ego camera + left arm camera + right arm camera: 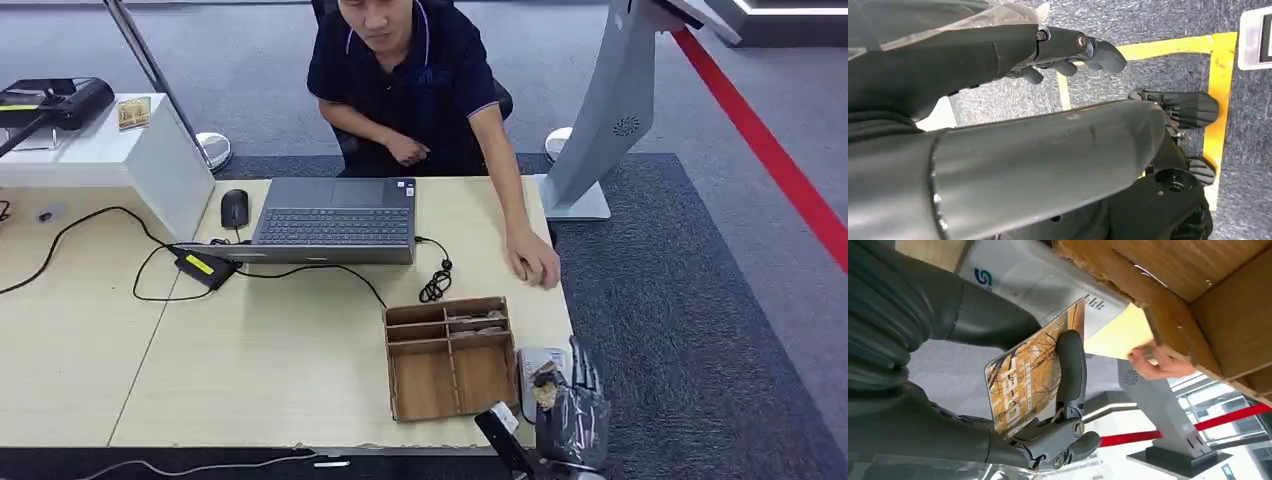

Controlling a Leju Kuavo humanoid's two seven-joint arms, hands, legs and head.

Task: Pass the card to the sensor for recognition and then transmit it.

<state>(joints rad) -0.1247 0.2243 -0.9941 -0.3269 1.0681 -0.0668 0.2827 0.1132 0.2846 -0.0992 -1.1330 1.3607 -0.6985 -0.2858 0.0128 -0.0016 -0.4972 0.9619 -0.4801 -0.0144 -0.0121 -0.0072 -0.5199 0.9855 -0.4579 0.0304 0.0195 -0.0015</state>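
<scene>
At the table's front right corner, my right hand [572,410] holds a small card [545,385] printed in golden brown. The card hangs just over the flat white sensor [528,362], which lies beside the wooden divider box [450,360]. In the right wrist view the card [1033,375] is pinched between the thumb and a dark finger [1070,365], close to the sensor's white casing [1048,280]. My left hand [1063,50] hangs over the floor, fingers loosely apart, holding nothing.
A person [410,70] sits across the table with one hand [533,262] resting on it near the right edge. A laptop [335,215], mouse [234,207], power adapter [205,266] and cable [436,285] lie further back. A grey kiosk stand [610,110] rises at the right.
</scene>
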